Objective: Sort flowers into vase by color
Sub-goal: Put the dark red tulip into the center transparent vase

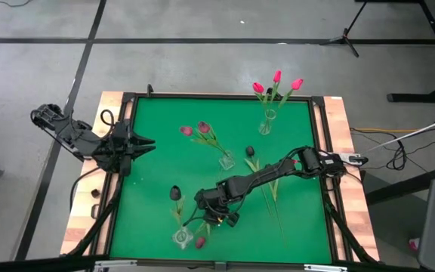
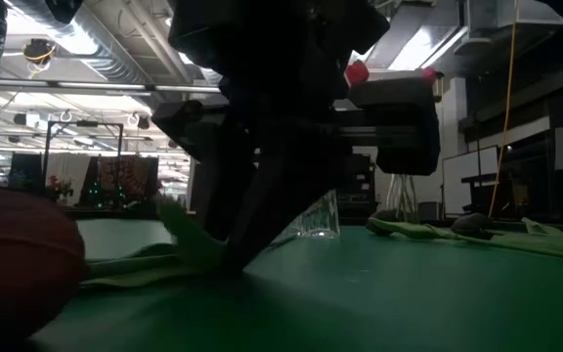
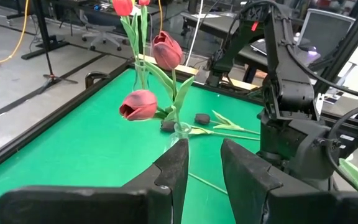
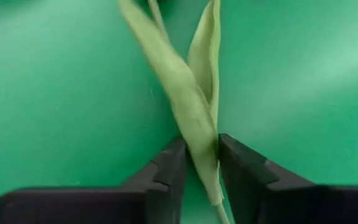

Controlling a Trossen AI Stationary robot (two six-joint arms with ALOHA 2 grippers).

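Observation:
My right gripper (image 1: 219, 221) is down on the green mat near the table's near edge, closing on the leaves of a lying pink-red tulip whose head (image 1: 200, 242) rests on the mat beside the near glass vase (image 1: 181, 238). A near-black tulip (image 1: 176, 193) stands in that vase. The middle vase (image 1: 225, 159) holds two mauve-pink tulips (image 3: 143, 104), and the far vase (image 1: 266, 122) holds three pink-red ones (image 1: 276, 83). Another near-black tulip (image 1: 250, 151) lies on the mat. My left gripper (image 3: 204, 168) waits open at the table's left edge. My right gripper has the tulip's pale green leaves (image 4: 199, 134) between its two closing fingers (image 4: 169, 168), coming from above and pointing down, with the fingers across the leaves' length. The flower lies flat on the mat, its head (image 2: 8, 259) on the table and a leaf (image 2: 189, 240) spreading beside the fingers.
The lying near-black tulip's long stem (image 1: 274, 193) runs under my right arm toward the near right of the mat. A raised dark frame (image 1: 127, 181) borders the mat, with wooden strips outside it. Bare mat lies at the far left (image 1: 157, 113).

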